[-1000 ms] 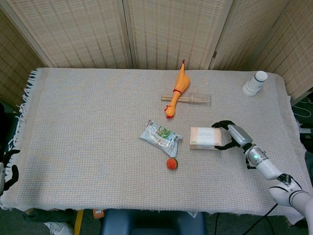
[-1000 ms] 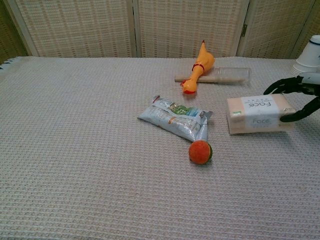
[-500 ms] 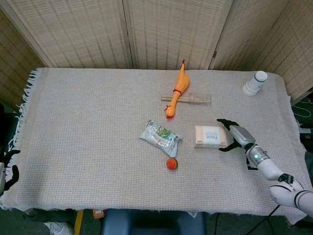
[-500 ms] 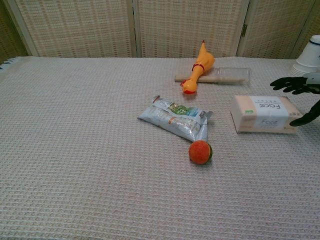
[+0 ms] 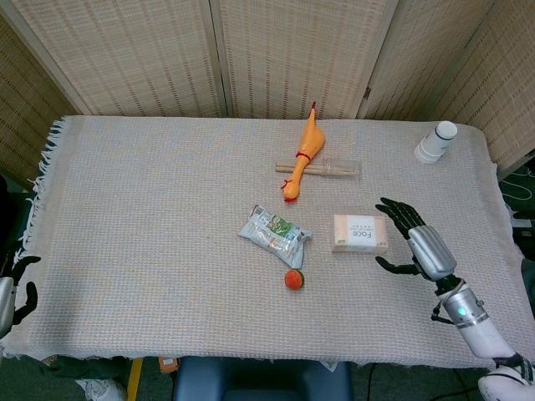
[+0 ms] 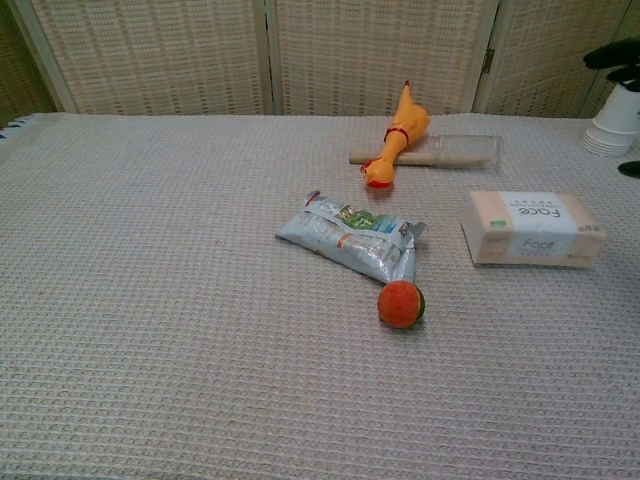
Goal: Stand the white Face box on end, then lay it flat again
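The white Face box (image 5: 360,233) (image 6: 531,227) lies flat on the cloth-covered table, right of centre, lettering up. My right hand (image 5: 416,239) hovers just right of the box, fingers spread, holding nothing and clear of it. In the chest view only its dark fingertips (image 6: 613,53) show at the right edge. My left hand (image 5: 10,288) sits at the far left edge above the table, mostly cut off.
A crumpled snack bag (image 5: 274,232) and an orange ball (image 5: 293,280) lie left of the box. A yellow rubber chicken (image 5: 303,155) crosses a clear tube with a wooden stick (image 5: 322,169) behind it. A white paper cup (image 5: 436,142) stands at the back right.
My right hand let go of the box, opened wide, and drew back to the right and up. The box still rests flat.
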Motion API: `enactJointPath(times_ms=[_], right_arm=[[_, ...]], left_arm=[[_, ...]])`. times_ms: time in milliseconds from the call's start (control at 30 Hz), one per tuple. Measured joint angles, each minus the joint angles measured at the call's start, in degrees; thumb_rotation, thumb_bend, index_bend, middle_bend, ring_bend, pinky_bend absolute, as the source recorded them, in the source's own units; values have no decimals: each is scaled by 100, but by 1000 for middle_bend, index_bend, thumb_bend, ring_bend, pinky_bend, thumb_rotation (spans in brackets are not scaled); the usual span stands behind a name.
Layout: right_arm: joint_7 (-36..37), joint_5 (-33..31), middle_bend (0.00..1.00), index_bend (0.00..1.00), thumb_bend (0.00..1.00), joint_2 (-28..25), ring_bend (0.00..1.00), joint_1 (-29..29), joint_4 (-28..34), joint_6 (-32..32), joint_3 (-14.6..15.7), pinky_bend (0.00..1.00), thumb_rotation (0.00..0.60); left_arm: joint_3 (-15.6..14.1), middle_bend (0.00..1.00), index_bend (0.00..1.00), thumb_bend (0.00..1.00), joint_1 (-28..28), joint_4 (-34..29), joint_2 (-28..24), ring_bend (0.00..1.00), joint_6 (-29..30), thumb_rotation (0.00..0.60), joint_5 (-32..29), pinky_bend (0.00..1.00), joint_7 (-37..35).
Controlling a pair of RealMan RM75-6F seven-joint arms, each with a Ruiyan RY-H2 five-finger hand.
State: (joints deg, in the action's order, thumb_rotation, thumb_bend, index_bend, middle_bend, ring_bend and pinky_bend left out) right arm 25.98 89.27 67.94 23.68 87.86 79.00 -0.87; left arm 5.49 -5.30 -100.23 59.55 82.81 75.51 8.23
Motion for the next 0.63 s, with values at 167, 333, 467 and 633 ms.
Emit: enactJointPath(times_ms=[167,333,467,633], right_arm=[[-1873,354,39,138,253,-145,75,-806,696,1305,322,0,600],[-3263,253,39,139,256,-445,75,-1555,1273,1269,626,0,600],[-3343,-103,39,139,260,-630,75,-1758,1302,1084,661,0,600],[-2804,-482,39,142,265,-839,75,-1930,1183,892,573,0,600]], left_arm=[[-26,0,273,622,-19,10,34,0,5,600,93,83,27],[-47,0,273,622,-22,38,71,0,44,600,191,83,19],[-45,0,273,622,-31,101,114,0,58,600,212,83,10],[-43,0,273,621,-55,166,158,0,23,600,195,83,45]])
